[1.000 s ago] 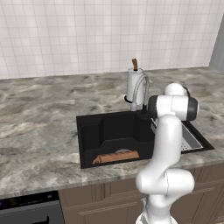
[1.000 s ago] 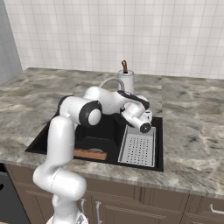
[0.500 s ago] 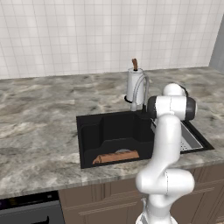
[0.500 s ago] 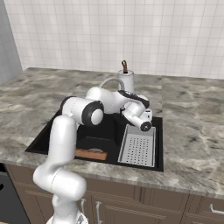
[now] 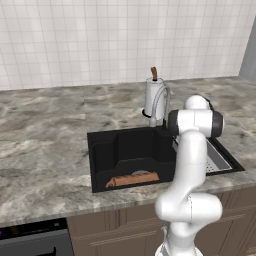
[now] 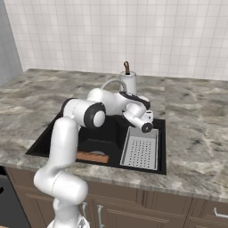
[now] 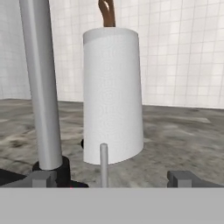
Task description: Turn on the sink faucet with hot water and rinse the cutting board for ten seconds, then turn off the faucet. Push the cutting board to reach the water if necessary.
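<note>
Only the arm is seen to have moved slightly since the earlier frames: board and basin are placed as before. At the left of the black sink (image 5: 102,150), the cutting board (image 5: 132,179) is found lying along the near wall of the basin, low on its floor; in the right base view the same board (image 6: 92,156) is seen at the front edge, partly hidden behind the arm. No stream is seen falling from the spout. Further right, the faucet (image 5: 159,105) is arched over the back rim of the basin, with the white paper-towel roll (image 5: 152,98) just behind it on the marbled worktop (image 5: 45,135). The end effector (image 6: 146,122) is held above the back right part of the basin, near the faucet base, over the perforated grey tray (image 6: 141,153). In the hand view its fingertips (image 7: 43,178) are spread wide apart with nothing between them, the grey faucet stem (image 7: 41,87) is at the left, a thin upright handle rod (image 7: 103,164) is centred, and the roll stands behind.
</note>
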